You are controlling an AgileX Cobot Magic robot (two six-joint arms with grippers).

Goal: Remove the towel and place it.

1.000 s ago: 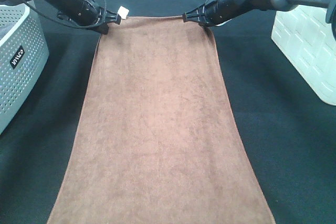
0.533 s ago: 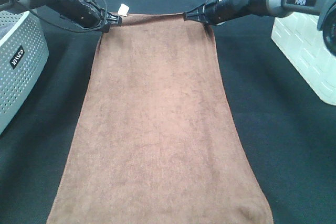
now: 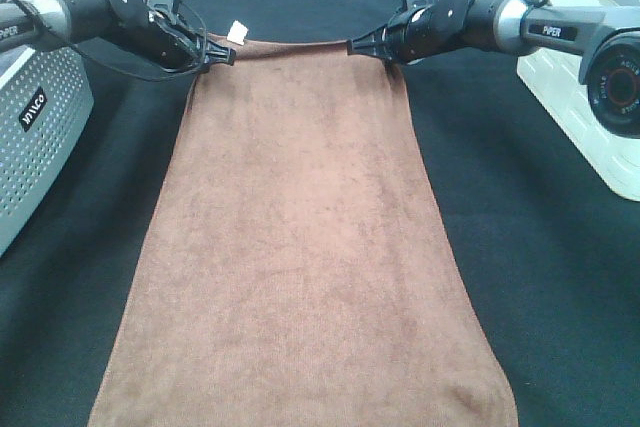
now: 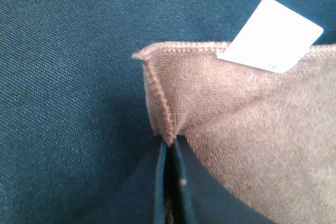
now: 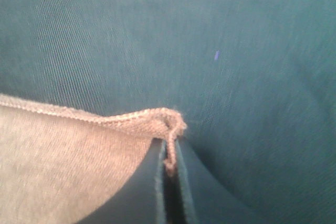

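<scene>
The brown towel [image 3: 300,247] lies stretched out lengthways on the dark table, its far edge held taut between both grippers. My left gripper [image 3: 218,54] is shut on the far left corner, beside the white tag [image 3: 237,31]. My right gripper [image 3: 354,45] is shut on the far right corner. In the left wrist view the jaws pinch the stitched towel corner [image 4: 168,129] just below the white tag [image 4: 270,35]. The right wrist view has the folded corner of the towel [image 5: 170,127] clamped between the closed jaws.
A grey perforated basket [image 3: 35,132] stands at the left edge of the table. A white ribbed container [image 3: 590,117] stands at the right. Dark cloth [image 3: 560,277] covers the table on both sides of the towel.
Both grippers have drawn the towel's far edge further back and lower towards the table. The towel lies flatter and its near end has slid back with it.
</scene>
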